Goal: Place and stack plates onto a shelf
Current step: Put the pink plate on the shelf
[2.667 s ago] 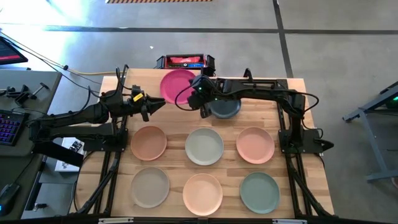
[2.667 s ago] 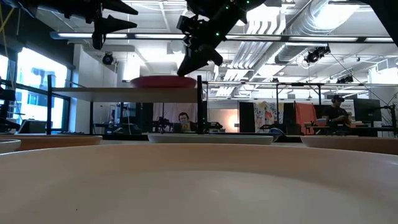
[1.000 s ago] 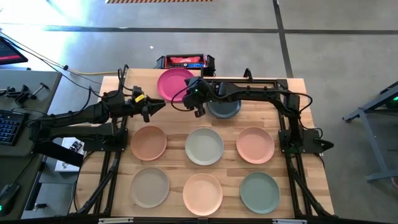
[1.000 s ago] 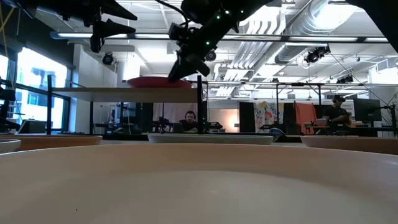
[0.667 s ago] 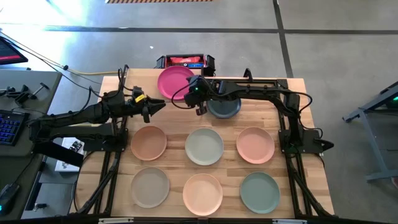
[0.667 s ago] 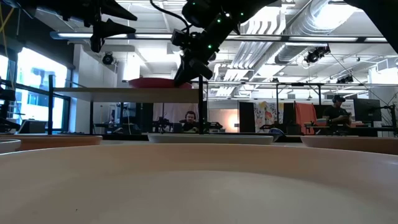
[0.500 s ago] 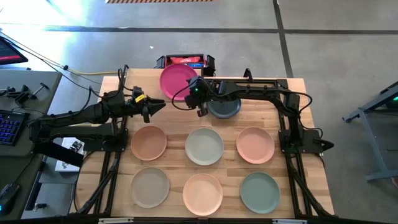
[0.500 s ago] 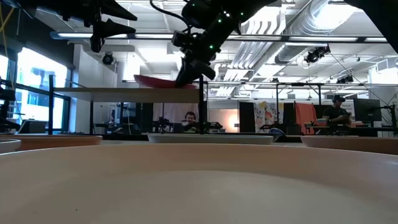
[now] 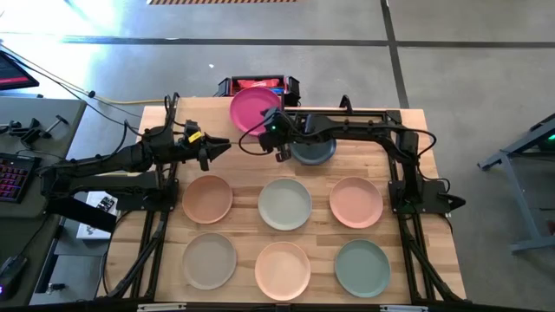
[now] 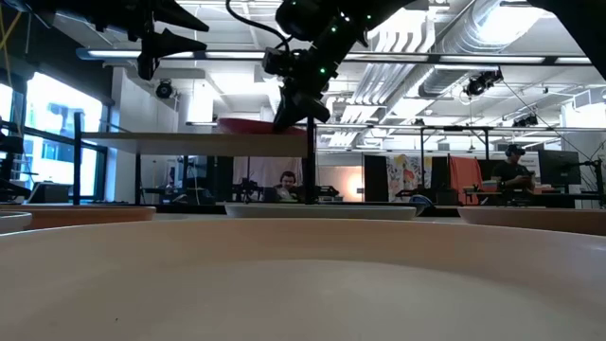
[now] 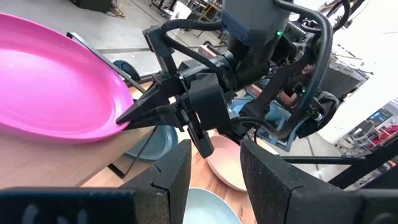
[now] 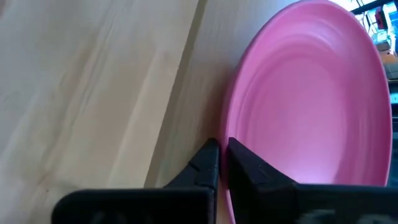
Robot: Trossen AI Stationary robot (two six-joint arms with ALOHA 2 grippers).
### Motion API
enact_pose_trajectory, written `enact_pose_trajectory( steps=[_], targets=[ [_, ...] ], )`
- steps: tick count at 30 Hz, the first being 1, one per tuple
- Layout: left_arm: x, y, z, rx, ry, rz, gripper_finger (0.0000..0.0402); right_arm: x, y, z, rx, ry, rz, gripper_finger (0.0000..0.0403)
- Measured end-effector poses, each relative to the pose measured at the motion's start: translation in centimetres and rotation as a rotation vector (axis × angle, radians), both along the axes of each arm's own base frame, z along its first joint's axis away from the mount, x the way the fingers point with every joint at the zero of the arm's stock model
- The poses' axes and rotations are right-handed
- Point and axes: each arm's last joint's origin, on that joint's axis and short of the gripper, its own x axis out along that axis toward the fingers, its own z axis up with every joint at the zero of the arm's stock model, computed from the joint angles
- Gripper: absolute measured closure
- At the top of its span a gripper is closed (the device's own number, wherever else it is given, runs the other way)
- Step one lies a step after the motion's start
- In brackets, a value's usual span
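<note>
A magenta plate point(image 9: 253, 106) is on the raised light-wood shelf point(image 10: 189, 142), tilted in the left wrist view point(image 11: 50, 81). My right gripper point(image 9: 272, 126) reaches in from the table's right and is shut on its rim. My left gripper point(image 9: 227, 144) hovers open above the shelf's left part, touching nothing; it also shows in the low view point(image 10: 204, 28). A dark grey plate point(image 9: 314, 151) lies flat on the table beneath the right arm. Six more plates lie flat in two rows: peach point(image 9: 207, 198), pale sage point(image 9: 284, 204), salmon point(image 9: 355, 201), beige-grey point(image 9: 209, 260), peach point(image 9: 283, 269), muted green point(image 9: 362, 268). My right gripper pinches the magenta plate's rim point(image 12: 231, 163) between its two fingers point(image 11: 140, 112), at the edge nearest the shelf's right end. The fingers slant down from the table's right. The held rim is low over the shelf board point(image 12: 93, 81) and the plate's other side is raised.
A red and black box point(image 9: 257, 85) sits at the table's far edge behind the shelf. The shelf's thin black legs point(image 10: 305, 166) stand near the dark grey plate. A near plate's rim point(image 10: 303, 275) fills the low view's foreground. People sit in the room beyond.
My right gripper has shut on the magenta plate's rim, and the plate has shifted toward the table's far edge and a little right. The plate lay flat on the shelf a second ago and has tipped since. The left arm has kept still.
</note>
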Motion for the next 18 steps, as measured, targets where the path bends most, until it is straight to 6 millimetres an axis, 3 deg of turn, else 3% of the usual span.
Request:
enact_pose_trajectory(
  steps=[18],
  targets=[
    [0.0, 0.0, 0.0, 0.0, 0.0, 0.0, 0.0275, 0.06, 0.77, -0.15, -0.012, 0.038, 0.067, 0.04]
  ],
)
